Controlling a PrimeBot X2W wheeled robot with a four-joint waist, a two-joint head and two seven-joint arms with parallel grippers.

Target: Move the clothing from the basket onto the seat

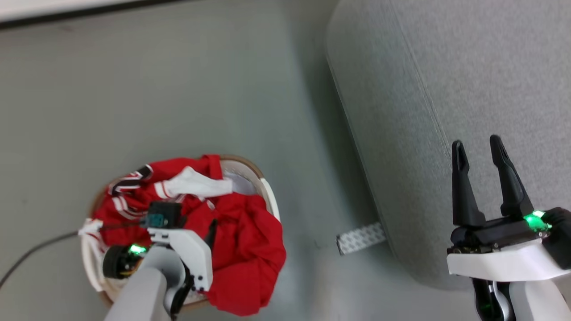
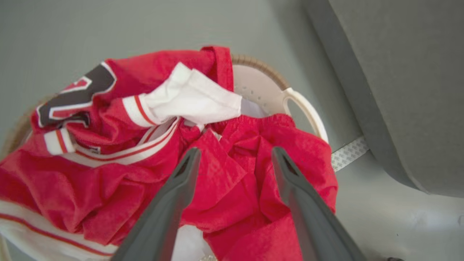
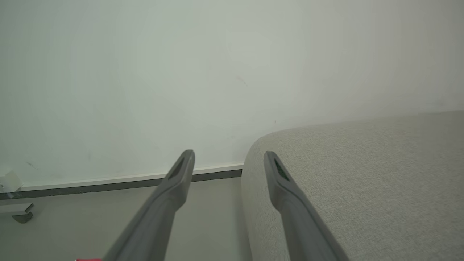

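The clothing, red jersey fabric with white stripes and a white patch, is heaped in the basket on the floor at lower left and spills over its near-right rim. In the left wrist view my left gripper hangs open just above the red clothing, with nothing between its fingers; the basket's brown rim shows behind. My left wrist sits over the basket. The grey seat is at the right. My right gripper is open and empty over the seat's left edge.
A white patterned strip lies on the grey floor between basket and seat. A black cable trails left from the basket. A pale wall with a baseboard stands beyond the seat. Open floor lies behind the basket.
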